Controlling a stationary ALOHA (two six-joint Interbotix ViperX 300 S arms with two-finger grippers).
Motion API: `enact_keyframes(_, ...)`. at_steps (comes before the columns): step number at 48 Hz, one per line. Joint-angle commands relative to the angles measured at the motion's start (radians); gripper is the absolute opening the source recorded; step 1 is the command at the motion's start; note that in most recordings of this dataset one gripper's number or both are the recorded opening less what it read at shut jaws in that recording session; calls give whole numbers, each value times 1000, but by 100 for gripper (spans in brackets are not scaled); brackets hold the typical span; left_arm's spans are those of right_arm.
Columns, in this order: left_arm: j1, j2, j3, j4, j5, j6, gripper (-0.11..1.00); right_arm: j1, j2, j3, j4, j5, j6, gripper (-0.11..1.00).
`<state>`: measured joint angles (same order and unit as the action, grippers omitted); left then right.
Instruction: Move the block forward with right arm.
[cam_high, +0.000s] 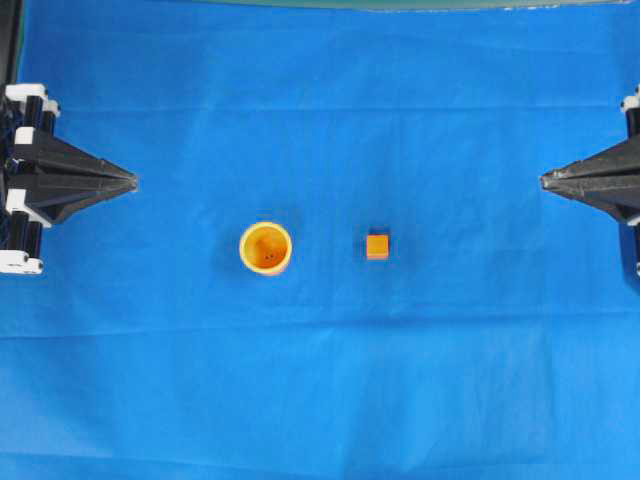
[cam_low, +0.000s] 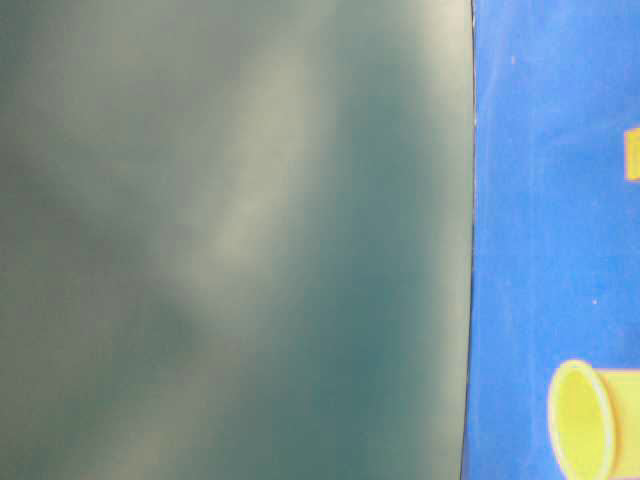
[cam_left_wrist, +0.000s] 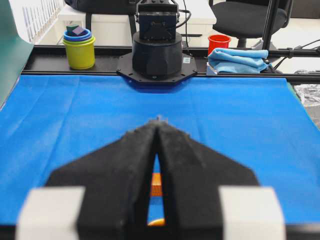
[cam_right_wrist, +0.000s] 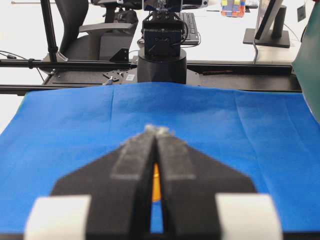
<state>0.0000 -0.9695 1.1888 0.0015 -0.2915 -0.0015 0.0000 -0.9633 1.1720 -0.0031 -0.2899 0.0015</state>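
The block, a tiny orange cube, rests on the blue cloth near the middle; its edge shows at the right border of the table-level view. My right gripper, a black wedge, stays at the right edge, far from the block, shut on nothing. In its wrist view the tips meet and an orange sliver of the block shows through the slit behind them. At the left edge my left gripper is shut and empty too; its wrist view shows the block through the slit.
A yellow-orange cup stands left of the block, also seen low in the table-level view. Beyond the cloth are the other arm's base, stacked cups, a red cup and a folded blue towel.
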Motion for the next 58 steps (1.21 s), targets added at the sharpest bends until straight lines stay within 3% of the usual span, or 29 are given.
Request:
enact_keyframes(1,2,15,-60,8,9,3,0,5,5,-31,8,-2,12,0)
enact_keyframes(4,2,18,-74,8,29,2,1,3,6,-58,9,35,17,0)
enact_keyframes(11,2,21,-81,8,91,-11,1,-3,37,-155,11,242,46,0)
enact_keyframes(16,2,21,-81,6,101,-11,1,-3,61,-233,20,374,107,0)
enact_keyframes(22,2,21,-83,8,101,-12,1,-6,83,-305,18,451,178,0)
enact_keyframes(40,2,21,-92,6,101,-12,1,-15,193,-423,18,560,291,0)
enact_keyframes(58,2,14,-98,6,103,-12,1,-15,304,-476,17,569,305,1)
